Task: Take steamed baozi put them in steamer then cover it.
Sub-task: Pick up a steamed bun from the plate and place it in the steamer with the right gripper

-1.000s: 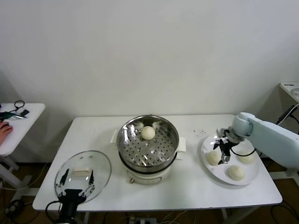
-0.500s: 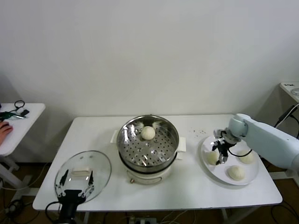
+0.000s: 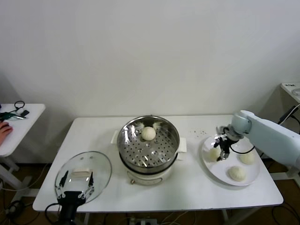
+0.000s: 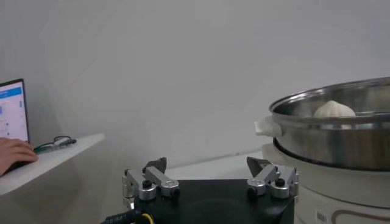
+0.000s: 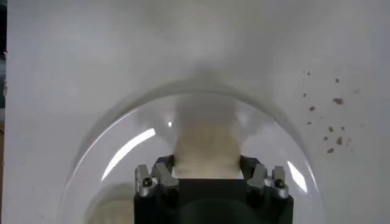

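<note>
The steel steamer [image 3: 140,153] stands mid-table with one baozi [image 3: 148,133] on its perforated tray. It also shows in the left wrist view [image 4: 341,143]. My right gripper [image 3: 223,151] is over the white plate [image 3: 219,176] and is shut on a baozi [image 3: 214,153], which sits between its fingers in the right wrist view [image 5: 206,143]. Two more baozi [image 3: 247,157] [image 3: 236,173] lie on the plate. The glass cover [image 3: 101,168] lies flat at the table's front left. My left gripper [image 3: 78,175] is open and empty, parked high above the table by the cover.
A side table [image 3: 28,115] stands at the far left, with a person's hand [image 3: 3,131] on it. Dark crumbs [image 3: 199,133] lie on the table between the steamer and the plate. Another table edge [image 3: 291,89] shows at the far right.
My right gripper has closed in on the left baozi on the plate and risen slightly with it. The left arm has not moved.
</note>
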Controlling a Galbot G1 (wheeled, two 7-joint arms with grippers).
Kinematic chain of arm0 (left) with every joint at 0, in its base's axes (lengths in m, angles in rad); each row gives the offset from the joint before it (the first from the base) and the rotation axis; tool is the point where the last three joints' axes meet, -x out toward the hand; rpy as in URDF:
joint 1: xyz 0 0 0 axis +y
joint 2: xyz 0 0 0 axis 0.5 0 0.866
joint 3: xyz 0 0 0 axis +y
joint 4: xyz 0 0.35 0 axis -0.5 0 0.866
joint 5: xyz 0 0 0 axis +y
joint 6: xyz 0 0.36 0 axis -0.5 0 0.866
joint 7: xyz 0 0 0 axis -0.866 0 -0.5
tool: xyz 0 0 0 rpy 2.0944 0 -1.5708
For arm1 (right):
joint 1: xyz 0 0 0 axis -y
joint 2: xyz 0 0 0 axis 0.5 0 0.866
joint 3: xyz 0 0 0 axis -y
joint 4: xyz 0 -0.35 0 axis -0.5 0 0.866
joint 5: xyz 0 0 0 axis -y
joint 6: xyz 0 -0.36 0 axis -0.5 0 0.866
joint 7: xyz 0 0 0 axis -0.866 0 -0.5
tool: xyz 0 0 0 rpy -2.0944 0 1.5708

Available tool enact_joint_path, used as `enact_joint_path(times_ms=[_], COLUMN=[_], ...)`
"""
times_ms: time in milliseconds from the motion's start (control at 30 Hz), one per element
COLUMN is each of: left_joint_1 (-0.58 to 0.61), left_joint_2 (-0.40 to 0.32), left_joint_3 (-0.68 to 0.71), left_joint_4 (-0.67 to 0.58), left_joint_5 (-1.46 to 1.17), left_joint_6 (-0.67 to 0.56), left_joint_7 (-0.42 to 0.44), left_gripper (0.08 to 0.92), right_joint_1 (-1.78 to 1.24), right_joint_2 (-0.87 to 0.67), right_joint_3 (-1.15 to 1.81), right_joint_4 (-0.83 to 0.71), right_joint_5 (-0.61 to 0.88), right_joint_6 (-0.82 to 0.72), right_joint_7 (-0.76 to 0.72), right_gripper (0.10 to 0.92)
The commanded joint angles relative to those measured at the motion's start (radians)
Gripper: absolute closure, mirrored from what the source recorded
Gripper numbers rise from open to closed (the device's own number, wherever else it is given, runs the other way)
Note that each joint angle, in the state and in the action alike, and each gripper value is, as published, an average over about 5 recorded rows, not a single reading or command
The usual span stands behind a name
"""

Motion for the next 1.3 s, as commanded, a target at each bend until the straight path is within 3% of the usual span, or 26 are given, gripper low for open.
enact_joint_path(times_ms=[33, 300, 633, 1300], left_joint_1=[0.002, 0.017, 0.043, 0.029], left_joint_2=[0.001, 0.000, 0.007, -0.001], left_joint_3=[0.001, 0.013, 0.030, 0.027], left_joint_4=[-0.008, -0.023, -0.069, -0.075], left_joint_5=[0.001, 0.000, -0.006, 0.009], left_joint_6=[-0.001, -0.005, -0.005, 0.000], left_joint_7=[0.000, 0.000, 0.011, 0.009], left_gripper=[0.177, 0.177, 0.177, 0.177], right_joint_1=[0.225, 0.532, 0.589, 0.497], right_joint_2=[-0.010, 0.103, 0.289, 0.585], right_joint_3=[-0.161, -0.347, -0.354, -0.405], right_joint_4=[0.046, 0.075, 0.127, 0.159], right_joint_5=[0.183, 0.432, 0.624, 0.686], right_joint_6=[-0.015, -0.047, -0.120, -0.176], right_joint_7=[0.003, 0.016, 0.077, 0.195], right_gripper=[0.320, 0.316, 0.316, 0.313])
